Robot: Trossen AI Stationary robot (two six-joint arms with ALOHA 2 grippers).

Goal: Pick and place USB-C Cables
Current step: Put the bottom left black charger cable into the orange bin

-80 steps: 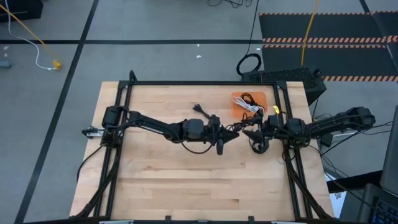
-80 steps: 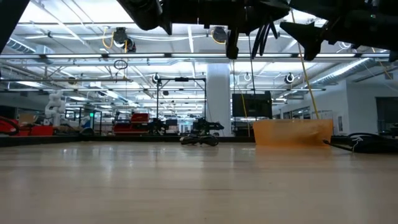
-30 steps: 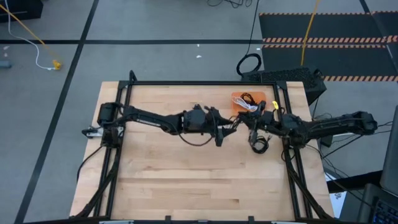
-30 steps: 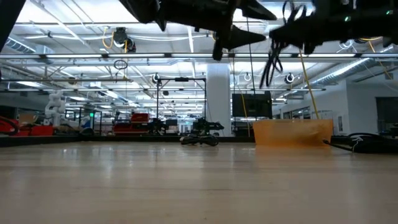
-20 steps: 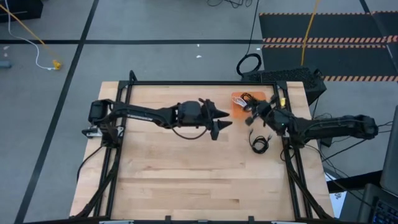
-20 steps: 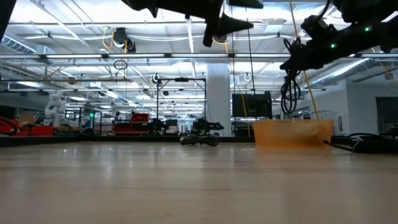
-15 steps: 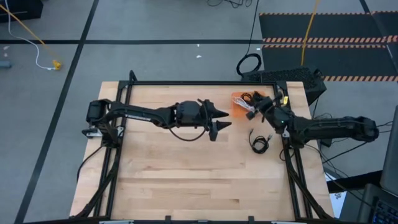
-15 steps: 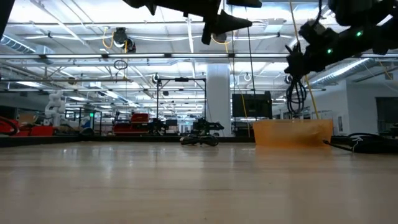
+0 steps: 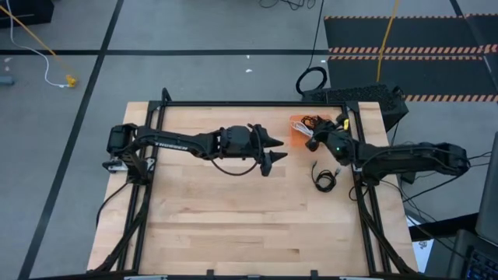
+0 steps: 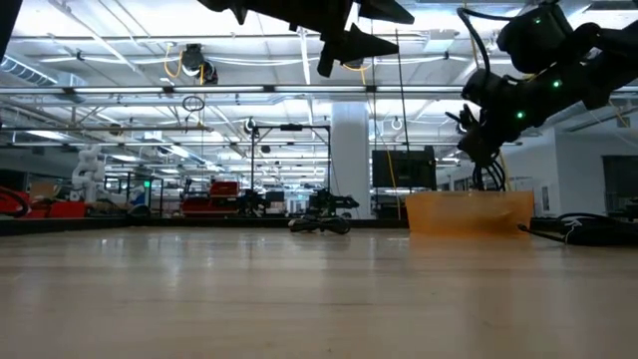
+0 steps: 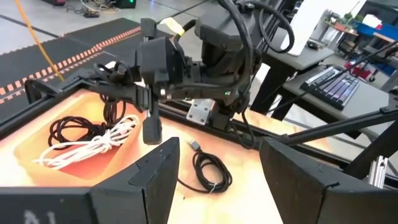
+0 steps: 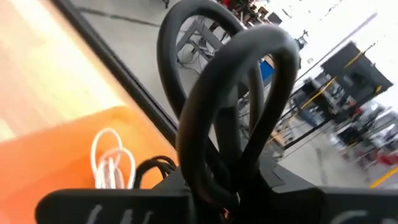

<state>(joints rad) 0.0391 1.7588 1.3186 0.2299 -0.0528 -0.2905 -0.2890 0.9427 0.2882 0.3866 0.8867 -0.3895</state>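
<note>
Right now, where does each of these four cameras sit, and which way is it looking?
High view: above the table, looking straight down; shows both arms, the orange tray and a loose cable.
Low view: at tabletop height, looking level into the room; arms enter from above.
Left wrist view: on the left arm, facing the tray past the open left gripper.
Right wrist view: on the right arm, over the tray; the right gripper holds a black cable.
Shared: all four show the orange tray.

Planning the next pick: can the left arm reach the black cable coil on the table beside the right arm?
Probably yes: the black cable coil lies bare on the wood, the left gripper is open, the right gripper holds another cable over the orange tray.
</note>
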